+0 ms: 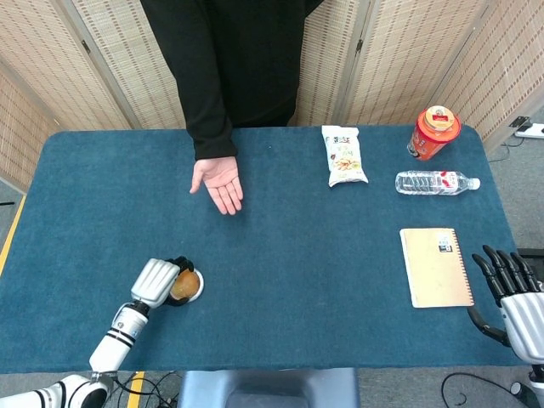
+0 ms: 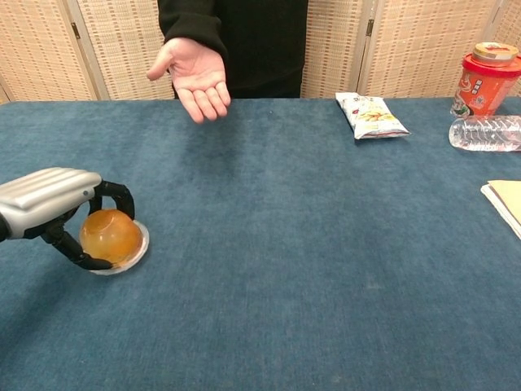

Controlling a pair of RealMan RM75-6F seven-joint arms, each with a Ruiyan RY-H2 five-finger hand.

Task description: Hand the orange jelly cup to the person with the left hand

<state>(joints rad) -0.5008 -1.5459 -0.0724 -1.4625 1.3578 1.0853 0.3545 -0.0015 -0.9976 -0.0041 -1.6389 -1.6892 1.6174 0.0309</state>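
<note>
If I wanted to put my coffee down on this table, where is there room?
The wide bare middle of the table, between the person's hand and the notebook, is free. The far right is crowded: snack bag, red cup, water bottle. The left hand and jelly cup occupy the near left.
</note>
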